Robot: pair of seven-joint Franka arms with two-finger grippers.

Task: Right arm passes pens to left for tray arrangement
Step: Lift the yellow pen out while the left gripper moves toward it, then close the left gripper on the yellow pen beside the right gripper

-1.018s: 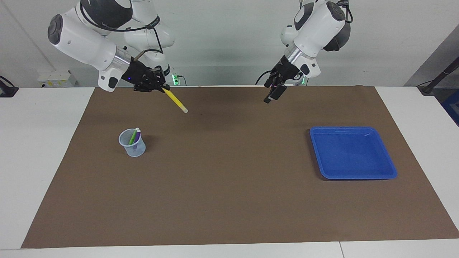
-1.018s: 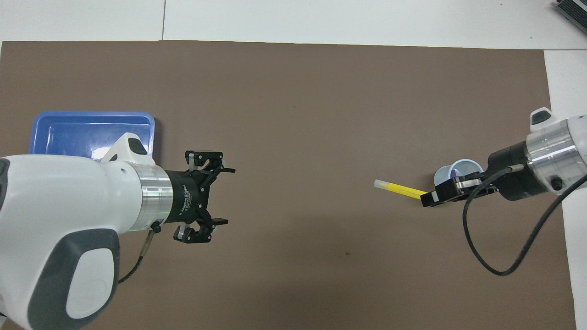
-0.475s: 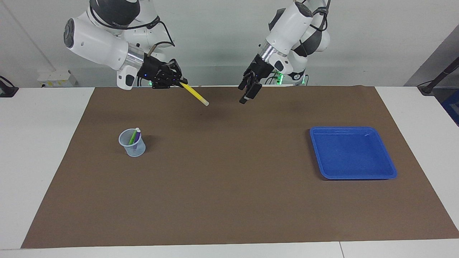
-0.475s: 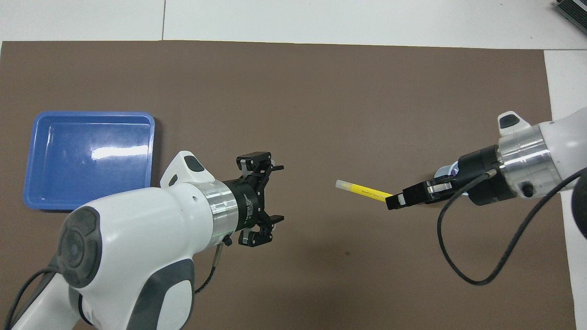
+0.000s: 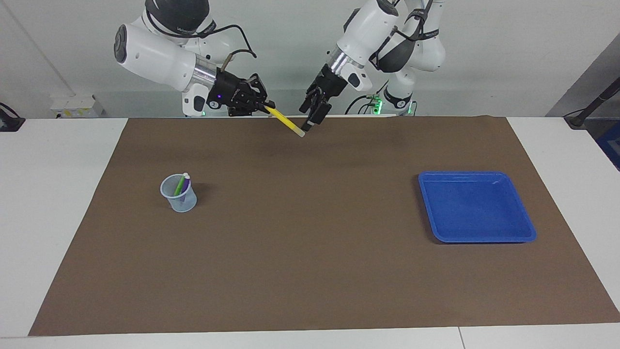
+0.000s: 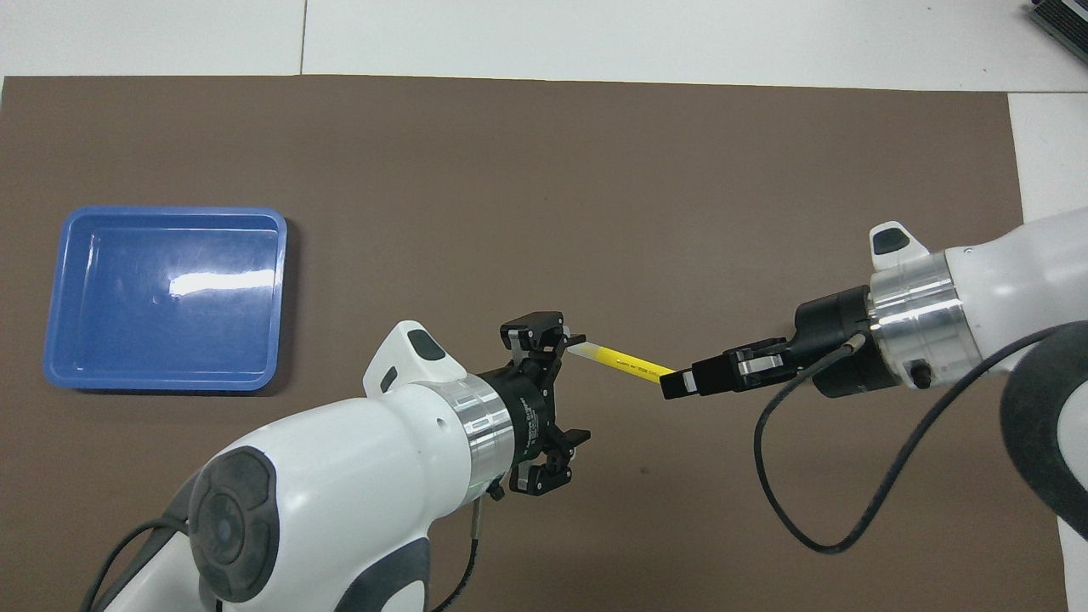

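My right gripper [image 5: 264, 105] [image 6: 680, 384] is shut on the end of the yellow pen [image 5: 286, 122] [image 6: 627, 365] and holds it in the air, over the middle of the brown mat. The pen's pale tip points at my left gripper [image 5: 312, 118] [image 6: 552, 404], which is open. The tip lies right beside one of its fingers [image 6: 544, 333]; I cannot tell whether they touch. The green pen [image 5: 179, 184] and purple pen [image 5: 186, 186] stand in a translucent cup [image 5: 179, 198]. The blue tray [image 5: 477, 208] [image 6: 161, 297] lies empty toward the left arm's end.
The brown mat [image 5: 310, 252] covers most of the white table. The cup is hidden under the right arm in the overhead view. A black cable [image 6: 816, 527] loops from the right wrist.
Both grippers moved toward each other over the middle of the table. The yellow pen's tip has reached the open left gripper. Cup and tray have not moved.
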